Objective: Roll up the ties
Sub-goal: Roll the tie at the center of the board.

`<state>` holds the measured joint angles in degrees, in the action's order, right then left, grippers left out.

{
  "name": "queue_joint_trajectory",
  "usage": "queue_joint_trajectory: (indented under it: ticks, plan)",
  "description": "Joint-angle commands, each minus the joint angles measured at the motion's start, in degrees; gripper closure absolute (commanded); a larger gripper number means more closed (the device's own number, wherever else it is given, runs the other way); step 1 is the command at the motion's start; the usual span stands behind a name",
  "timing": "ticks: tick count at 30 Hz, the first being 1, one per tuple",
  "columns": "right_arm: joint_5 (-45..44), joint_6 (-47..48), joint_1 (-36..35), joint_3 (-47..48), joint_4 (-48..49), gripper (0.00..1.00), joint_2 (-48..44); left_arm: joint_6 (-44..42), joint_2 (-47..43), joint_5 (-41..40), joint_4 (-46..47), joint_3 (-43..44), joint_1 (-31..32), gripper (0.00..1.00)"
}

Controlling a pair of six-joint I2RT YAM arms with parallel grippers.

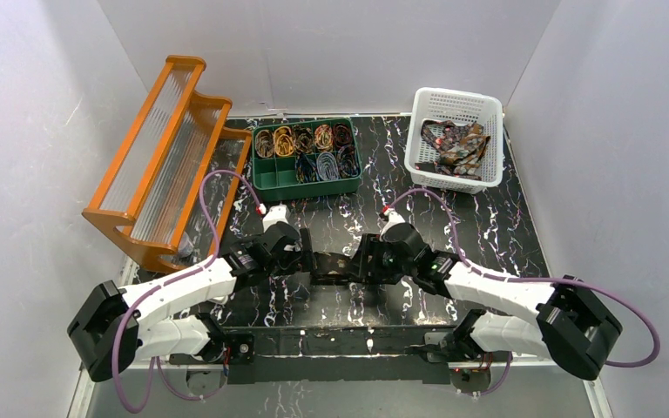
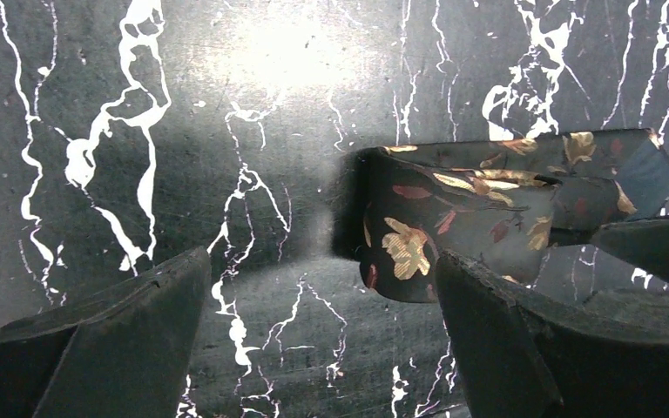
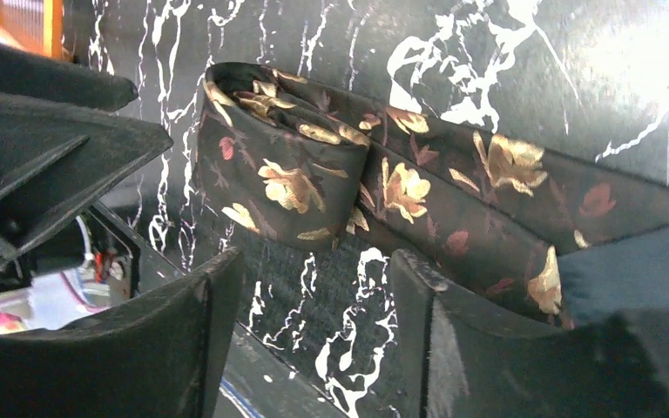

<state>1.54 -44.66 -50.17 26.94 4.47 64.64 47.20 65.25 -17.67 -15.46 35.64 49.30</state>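
One dark tie (image 1: 335,266) with gold and red flowers lies on the black marbled table (image 1: 331,218) between my two grippers. One end of it is coiled into a loose roll (image 3: 283,178); the rest runs off as a flat strip (image 3: 496,187). My left gripper (image 2: 322,322) is open over bare table, and the roll (image 2: 435,222) lies just beyond its right finger (image 2: 505,340). My right gripper (image 3: 314,322) is open too, with only tabletop between its fingers; the strip passes behind its right finger (image 3: 462,348). From above, the left gripper (image 1: 307,261) and right gripper (image 1: 366,259) face each other.
A green divided tray (image 1: 279,181) at the back centre holds several rolled ties. A white basket (image 1: 453,97) at the back right holds loose ties. An orange ribbed rack (image 1: 170,157) stands at the left. Purple cables loop off both arms.
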Motion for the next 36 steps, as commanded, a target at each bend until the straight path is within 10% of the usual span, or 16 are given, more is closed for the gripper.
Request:
queue_joint_trajectory:
  ticks: [1, 18, 36]
  plan:
    - [-1.1, -9.8, 1.1, -0.2, 1.9, 0.36, 1.4, 0.4, 0.3, 2.4, 2.3, -0.4, -0.9, 0.02]
    - [11.2, -8.6, 8.0, 2.2, 8.8, 0.46, 10.2, -1.3, -1.1, 7.4, 2.2, -1.9, -6.7, 0.02]
    - [13.9, -8.0, 9.9, 1.8, 9.2, 0.66, 19.2, -1.3, 2.4, 22.8, 23.3, -9.8, -8.5, 0.04]
